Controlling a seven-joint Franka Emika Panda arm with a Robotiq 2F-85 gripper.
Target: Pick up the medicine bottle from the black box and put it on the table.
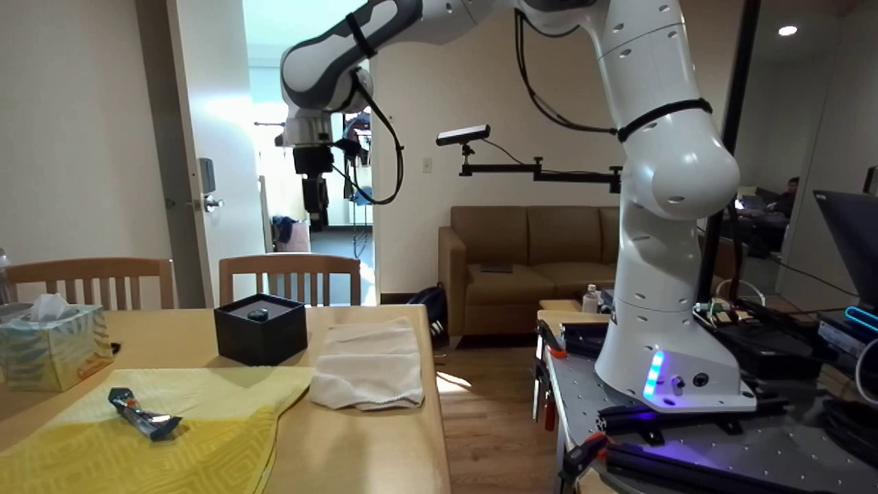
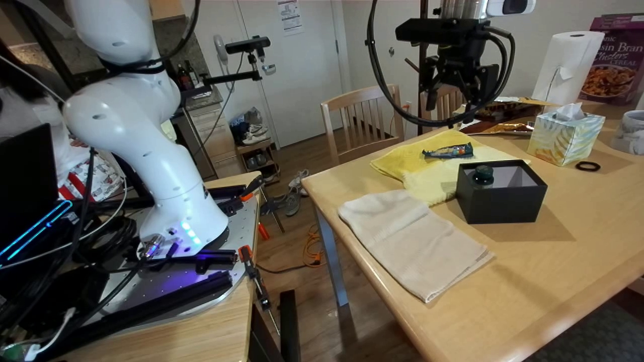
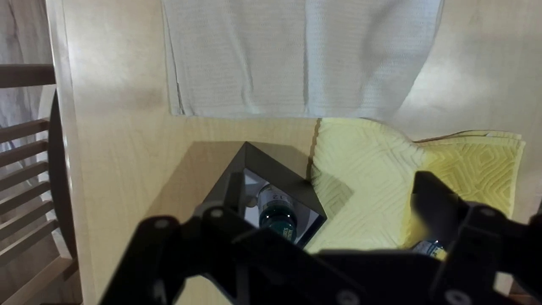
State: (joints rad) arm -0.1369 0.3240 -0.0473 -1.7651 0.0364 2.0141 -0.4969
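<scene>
The medicine bottle has a dark green cap and stands in the black box. Its cap shows in both exterior views (image 1: 258,315) (image 2: 483,175); cap and pale label show in the wrist view (image 3: 277,207). The open-topped black box (image 1: 260,341) (image 2: 503,205) (image 3: 277,169) stands on the wooden table (image 1: 357,453) (image 2: 568,281) (image 3: 123,106). My gripper (image 1: 315,202) (image 2: 450,105) (image 3: 331,186) is open and empty, high above the table and apart from the box. In the wrist view, the left finger overlaps the box and the lower part of the picture hides its near side.
A beige cloth (image 1: 370,370) (image 2: 412,241) and a yellow cloth (image 1: 226,394) (image 2: 432,176) lie beside the box. A wrapped bar (image 1: 143,414) (image 2: 448,151) lies on the yellow cloth. A tissue box (image 1: 55,350) (image 2: 566,133), paper roll (image 2: 568,68) and cereal box (image 2: 611,65) stand farther off.
</scene>
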